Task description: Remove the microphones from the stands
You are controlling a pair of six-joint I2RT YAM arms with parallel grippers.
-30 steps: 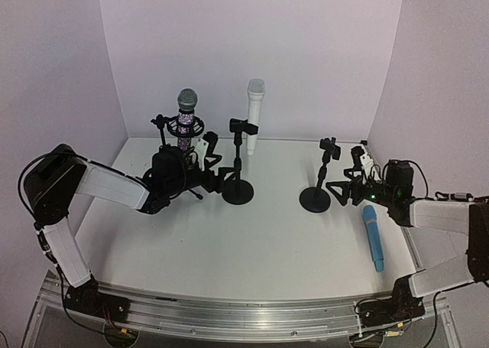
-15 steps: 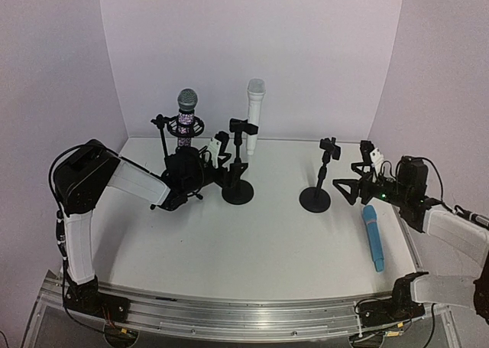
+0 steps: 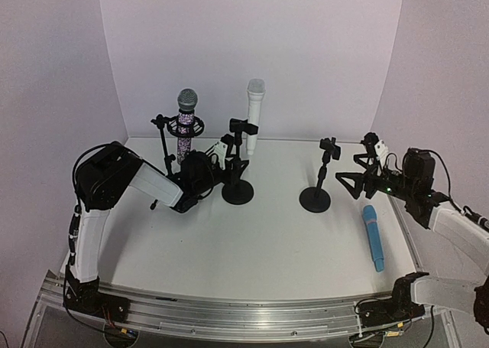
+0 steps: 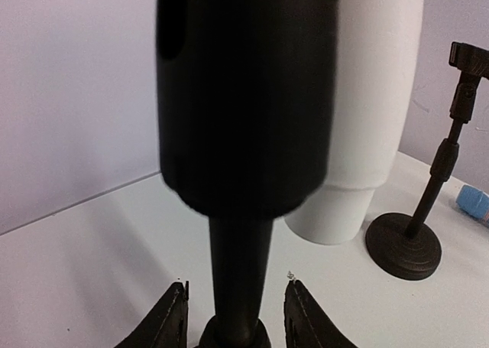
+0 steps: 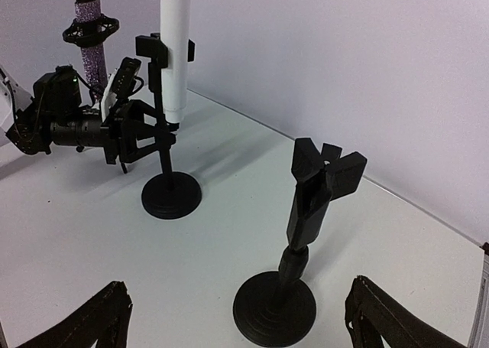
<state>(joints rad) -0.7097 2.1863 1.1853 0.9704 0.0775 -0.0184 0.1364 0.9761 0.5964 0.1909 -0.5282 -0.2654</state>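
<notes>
A white microphone [image 3: 254, 115] stands upright in the clip of a black stand [image 3: 238, 191] at the middle back. My left gripper [image 3: 226, 155] is low at that stand, under the clip. In the left wrist view the stand's pole [image 4: 238, 248] runs between the left gripper's [image 4: 237, 287] jaws, with a gap on each side, and the white microphone [image 4: 367, 118] rises just behind. My right gripper [image 5: 241, 313] stands wide open, short of an empty black stand [image 5: 306, 210], holding nothing.
A purple glitter microphone [image 3: 186, 126] with a silver head sits in a ring-mount stand at the back left. A blue microphone [image 3: 373, 237] lies flat on the table at the right, near the empty stand [image 3: 315, 199]. White walls enclose the table.
My left gripper has moved right to the white microphone's stand, and its jaws have narrowed around the pole. My right gripper has drawn back a little to the right.
</notes>
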